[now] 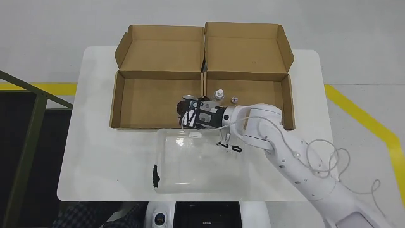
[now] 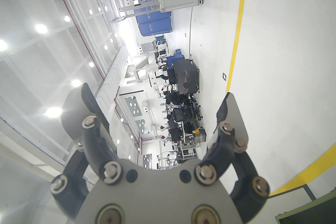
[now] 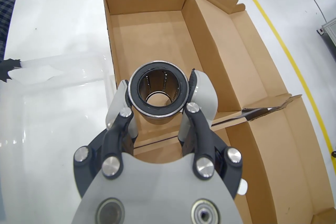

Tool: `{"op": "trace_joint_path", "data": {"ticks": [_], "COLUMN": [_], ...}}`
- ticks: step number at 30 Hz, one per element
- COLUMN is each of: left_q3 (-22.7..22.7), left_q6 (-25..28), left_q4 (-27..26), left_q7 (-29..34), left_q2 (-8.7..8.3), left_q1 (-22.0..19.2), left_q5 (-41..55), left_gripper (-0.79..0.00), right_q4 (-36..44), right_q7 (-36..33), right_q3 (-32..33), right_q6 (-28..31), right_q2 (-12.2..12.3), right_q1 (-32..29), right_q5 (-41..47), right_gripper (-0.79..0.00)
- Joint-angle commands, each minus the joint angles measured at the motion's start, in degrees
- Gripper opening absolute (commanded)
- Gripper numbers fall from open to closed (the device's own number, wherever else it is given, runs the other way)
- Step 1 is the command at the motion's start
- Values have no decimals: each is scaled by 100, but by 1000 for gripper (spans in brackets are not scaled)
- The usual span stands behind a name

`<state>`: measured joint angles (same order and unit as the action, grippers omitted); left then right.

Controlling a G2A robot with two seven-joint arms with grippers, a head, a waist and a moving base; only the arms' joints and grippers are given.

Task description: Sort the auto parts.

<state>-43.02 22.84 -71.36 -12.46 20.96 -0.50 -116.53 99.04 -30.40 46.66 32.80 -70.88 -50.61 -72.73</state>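
The bearing [image 3: 160,107], a short hollow metal cylinder with a black ring at its end, hangs above the left box [image 1: 149,104], over that box's near corner on the side next to the right box [image 1: 253,98]. Its long axis stands steeply tilted. The open end faces up and back toward the wrist, and the other end points down at the left box's floor, which shows through the bore. Rows of small balls line the inside wall.

The right gripper [image 3: 159,87] clamps the bearing across its round body, one finger on each side, and reaches in over the left box's wall beside the right box. The arm comes from the right box's side.

The left box has a bare cardboard floor and its lid is folded back on the far side. The right box touches it along one wall, lid folded back likewise, and holds two small pale parts [image 1: 219,93] near that shared wall.

A clear plastic bin [image 1: 190,164] sits just in front of the left box on the white table [image 1: 95,133]. A person's black-gloved hand [image 1: 154,177] touches the bin's left edge, well apart from the left box.

The left gripper [image 2: 156,93] points out at the room, fingers spread wide with nothing between them.
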Motion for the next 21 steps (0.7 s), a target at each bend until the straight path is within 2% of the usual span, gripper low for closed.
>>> {"op": "trace_joint_path", "data": {"ticks": [1,21], "left_q3": [0,0], "left_q6": [0,0], "left_q4": [0,0], "left_q7": [0,0], "left_q2": [0,0], "left_q1": [0,0], "left_q5": [0,0], "left_gripper": [0,0], "right_q4": [-95,-927], "right_q7": [-27,-270], "right_q3": [-64,-471], "right_q6": [-17,-89], "right_q2": [-26,-257], "right_q1": [45,405], "right_q5": [0,13], "right_gripper": [-785,-785]}}
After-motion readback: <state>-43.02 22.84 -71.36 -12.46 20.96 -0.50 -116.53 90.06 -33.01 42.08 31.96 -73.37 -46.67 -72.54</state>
